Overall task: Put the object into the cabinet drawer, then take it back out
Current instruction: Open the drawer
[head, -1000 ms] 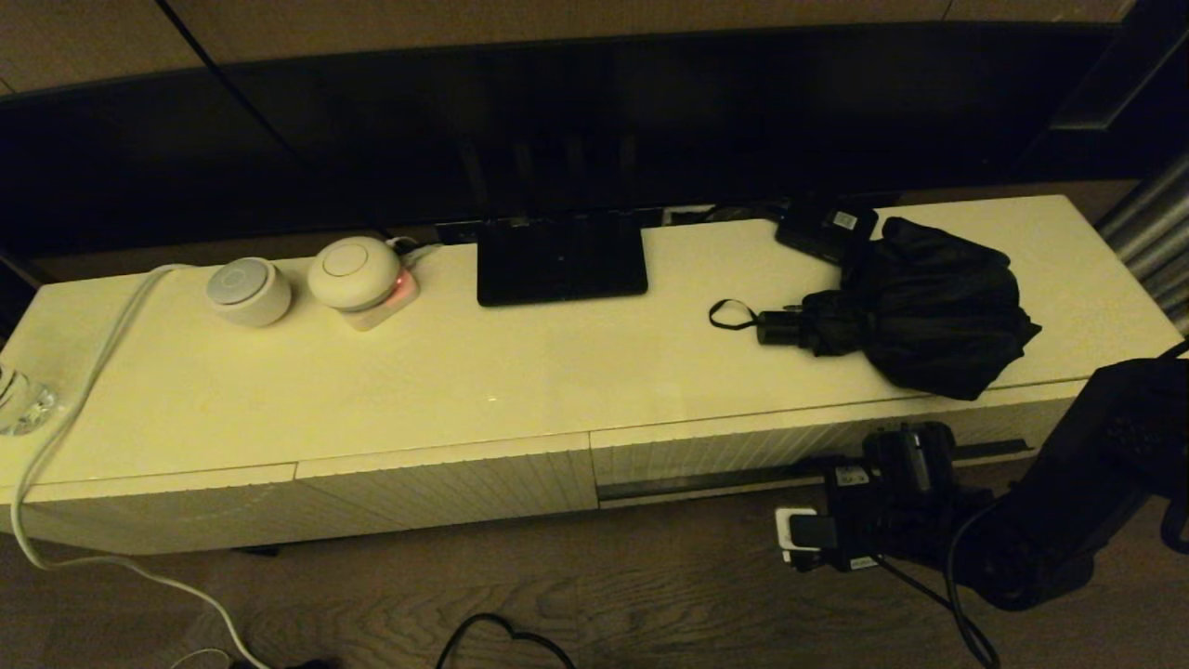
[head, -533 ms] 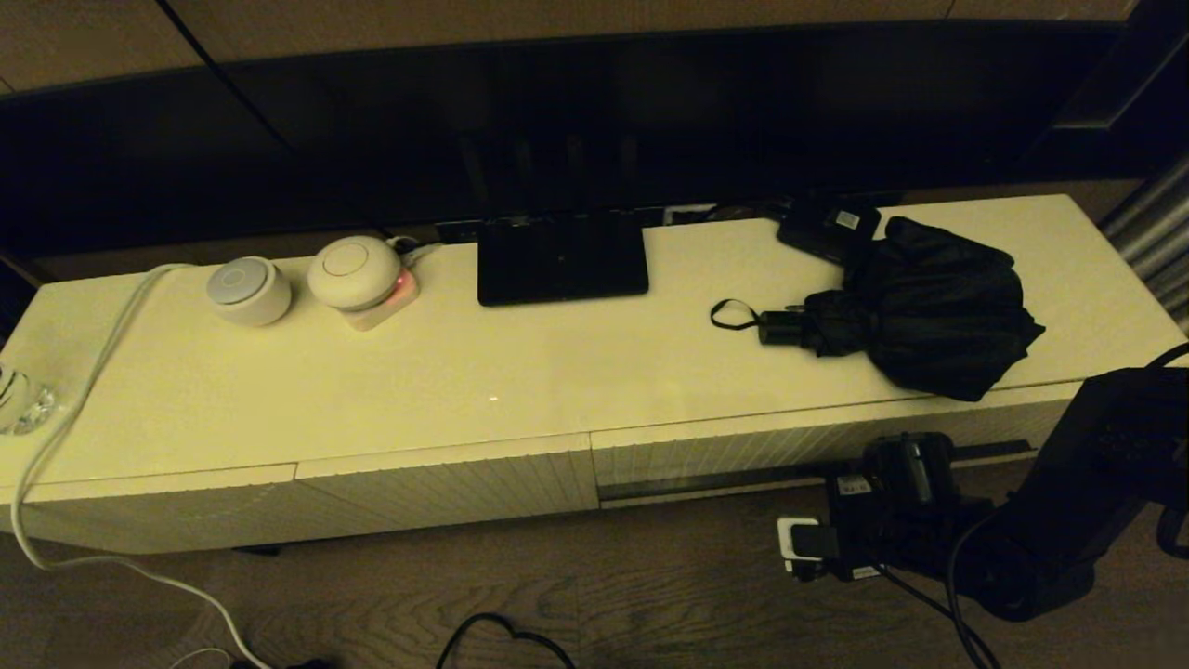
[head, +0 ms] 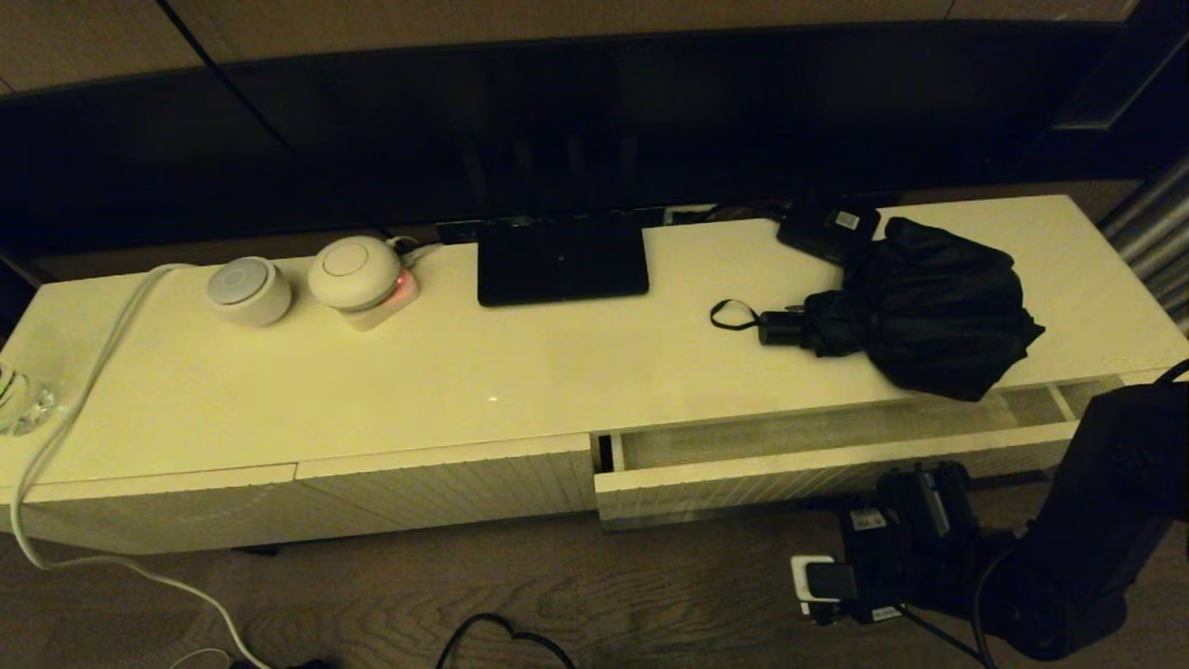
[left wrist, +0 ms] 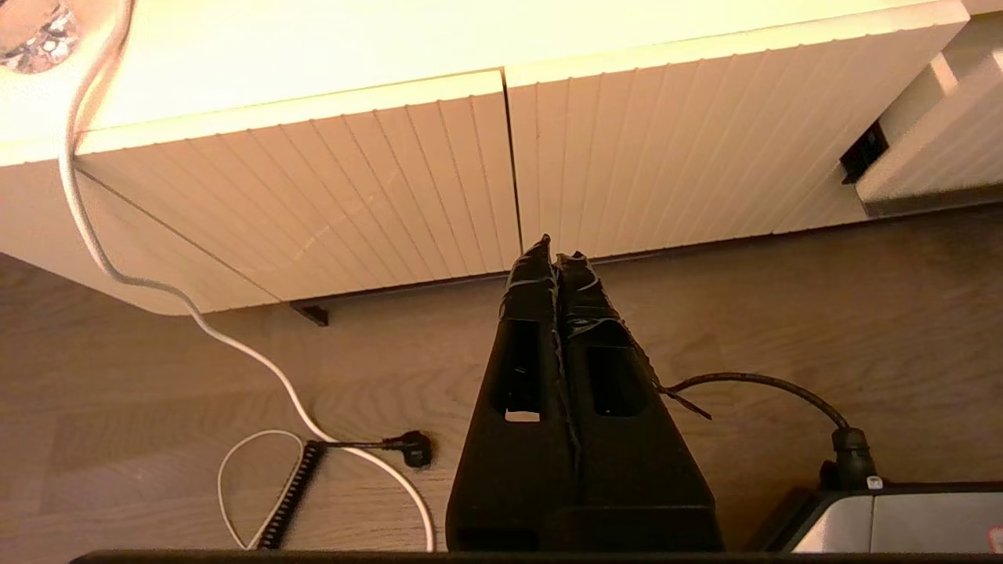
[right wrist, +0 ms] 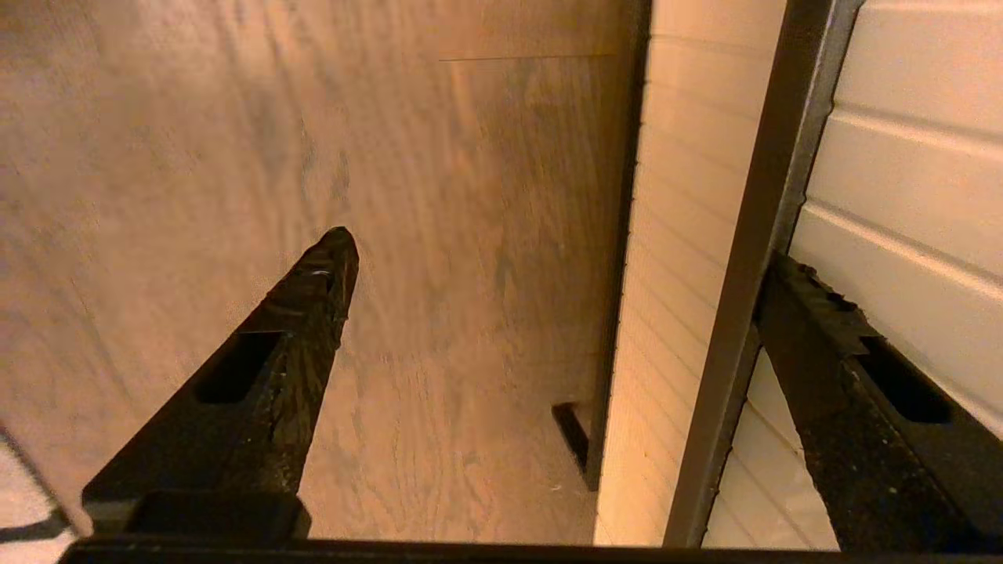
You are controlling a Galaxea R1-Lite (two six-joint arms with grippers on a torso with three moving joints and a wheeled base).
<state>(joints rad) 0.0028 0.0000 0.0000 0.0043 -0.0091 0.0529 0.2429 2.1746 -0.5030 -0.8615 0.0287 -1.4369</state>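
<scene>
1. Since a second ago, the cabinet drawer (head: 817, 465) has slid out from flush with the cabinet front to partly open, showing its pale inside, and the right gripper (head: 915, 497) has drawn back toward the robot with it.
2. At the far left edge of the cabinet top, a clear glass object (head: 19, 400) sits beside a white cable (head: 84, 372) that runs over the edge down to the floor.
3. Next come a small round grey-topped device (head: 246, 290) and a cream dome-shaped device (head: 355, 271) with a red glow at its base.
4. A flat black stand base (head: 561, 257) rests near the middle, against the back.
5. The left gripper (left wrist: 555, 262) hangs low above the wooden floor in front of the closed ribbed fronts, its fingers pressed together and holding nothing.
6. The black folding umbrella (head: 920, 311) lies on the cabinet top above the open drawer, handle and wrist loop pointing left, bunched fabric to the right.
7. A small flat black box (head: 827, 228) lies just behind the umbrella, touching its fabric.
8. The right gripper's fingers are spread wide, one finger (right wrist: 846, 368) at the drawer front's dark slot, the other out over the floor.
</scene>
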